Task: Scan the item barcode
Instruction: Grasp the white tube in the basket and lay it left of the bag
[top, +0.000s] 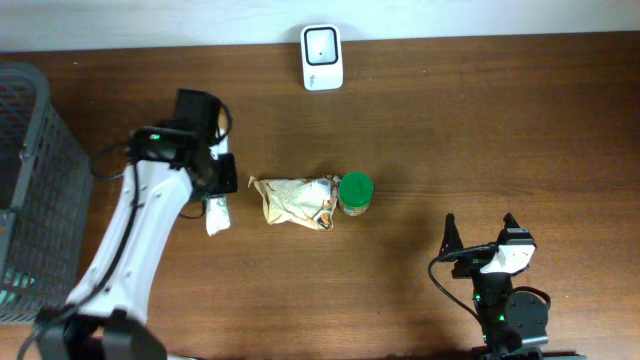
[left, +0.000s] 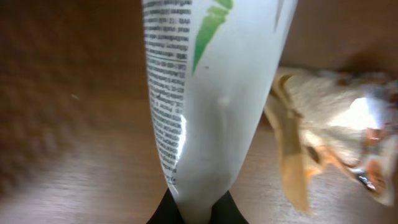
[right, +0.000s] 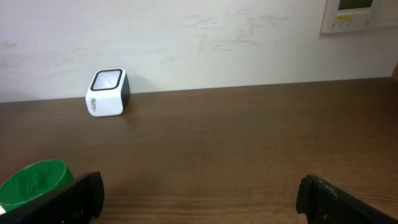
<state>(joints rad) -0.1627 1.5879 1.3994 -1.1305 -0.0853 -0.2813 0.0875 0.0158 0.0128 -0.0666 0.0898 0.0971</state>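
A white tube (left: 211, 106) with green leaf print and small black text fills the left wrist view, pinched at its flat end between the dark fingers of my left gripper (left: 198, 208), which is shut on it. From overhead the tube (top: 217, 212) lies left of the middle of the table under that gripper (top: 215, 180). The white scanner (top: 322, 57) stands at the table's back edge and shows again as a small white box (right: 107, 92) in the right wrist view. My right gripper (top: 482, 235) rests open near the front right, nothing between its fingers (right: 81, 193).
A crumpled tan snack bag (top: 295, 200) and a green-lidded jar (top: 355, 192) lie mid-table, right of the tube. A grey mesh basket (top: 30, 180) stands at the left edge. The wall runs behind the scanner.
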